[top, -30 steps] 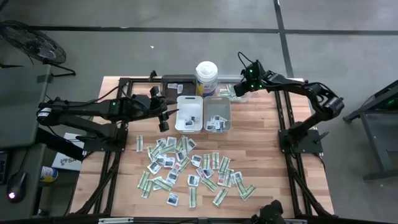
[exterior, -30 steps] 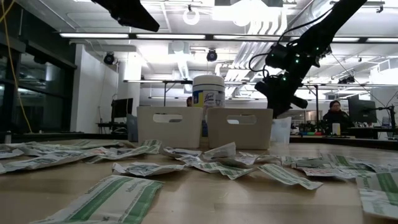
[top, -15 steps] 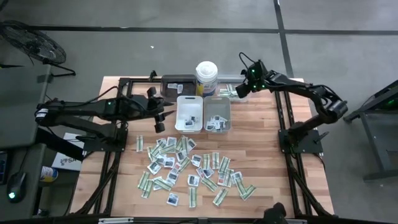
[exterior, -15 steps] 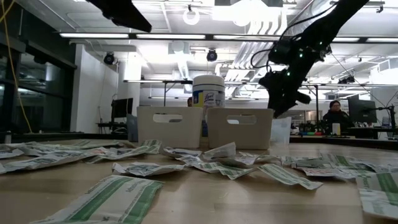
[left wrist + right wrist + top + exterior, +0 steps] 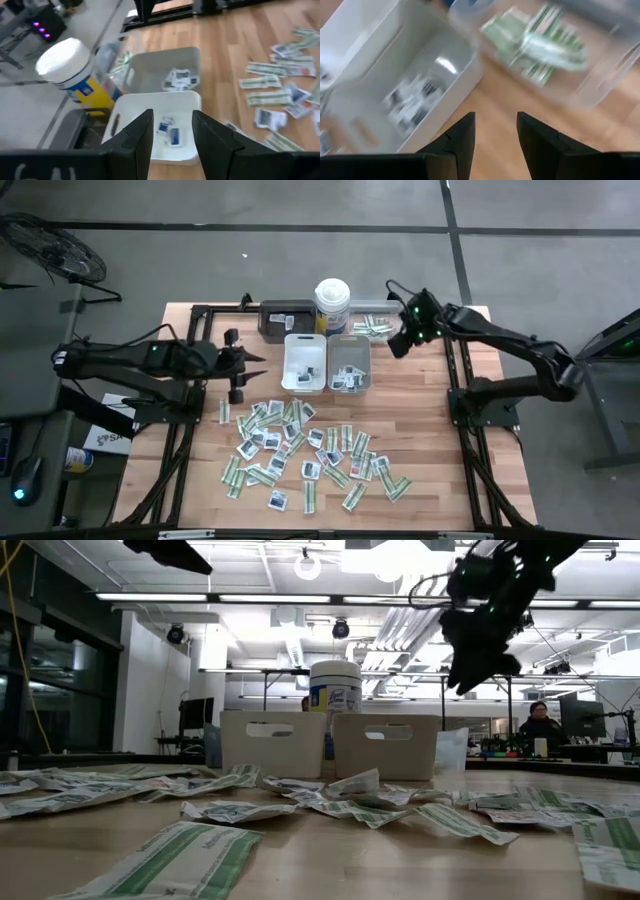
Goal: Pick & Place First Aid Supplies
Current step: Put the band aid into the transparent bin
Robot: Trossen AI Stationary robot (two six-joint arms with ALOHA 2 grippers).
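Both claws spread and empty beside the trays

Leftmost, the left gripper point(image 5: 237, 373) reaches level over bare wood, fingers parted, holding nothing. Between the arms sit a white rectangular plastic tray point(image 5: 305, 363) and a grey one point(image 5: 349, 364), with scattered white and green-striped paper packets point(image 5: 300, 448) nearer. Rightward, the right gripper point(image 5: 400, 341) hangs spread, empty, beside the grey tray.

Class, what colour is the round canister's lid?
White; the canister shows best in the left wrist view.
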